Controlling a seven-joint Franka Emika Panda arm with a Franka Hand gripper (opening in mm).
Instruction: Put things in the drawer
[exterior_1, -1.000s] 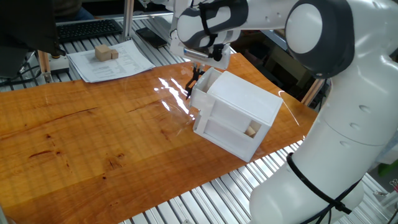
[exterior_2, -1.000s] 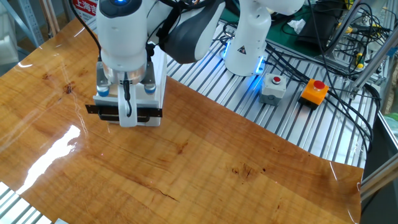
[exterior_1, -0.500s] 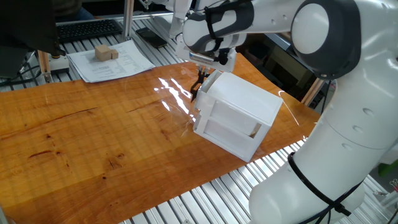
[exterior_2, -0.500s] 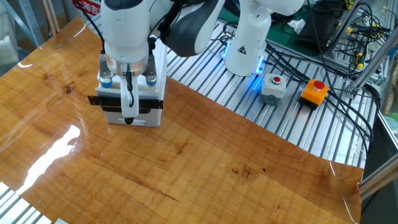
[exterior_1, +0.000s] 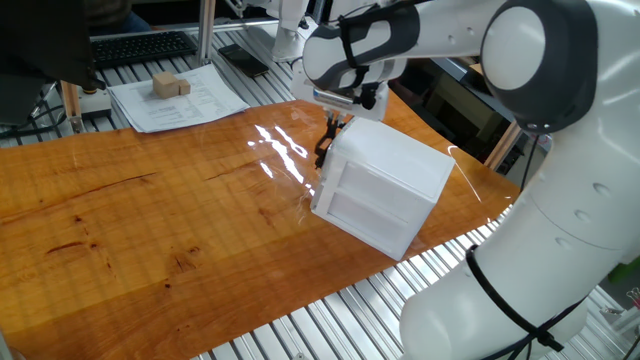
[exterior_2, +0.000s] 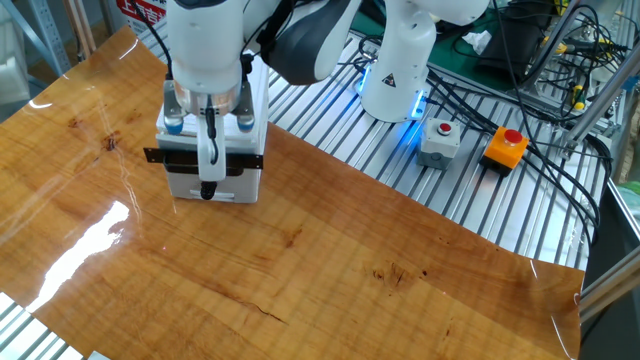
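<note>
The white cabinet (exterior_1: 390, 165) stands on the wooden table, with its drawer (exterior_1: 324, 188) pushed fully in. My gripper (exterior_1: 324, 150) is at the drawer front, fingers closed around the curved black handle (exterior_2: 245, 160). In the other fixed view the gripper (exterior_2: 207, 180) hangs straight down over the drawer (exterior_2: 235, 184), its white hand body in front of the handle. Two pale beige wooden cubes (exterior_1: 170, 86) sit on a sheet of paper at the far left. Nothing inside the drawer can be seen.
The paper (exterior_1: 180, 98) lies on a slatted metal bench beside a black keyboard (exterior_1: 140, 46). The robot base (exterior_2: 395, 70), a grey button box (exterior_2: 440, 140) and an orange one (exterior_2: 503, 146) stand beyond the table's far edge.
The drawer slid shut into the cabinet as my gripper moved with the handle toward it. The cube that showed through the cabinet's side window is now hidden.
</note>
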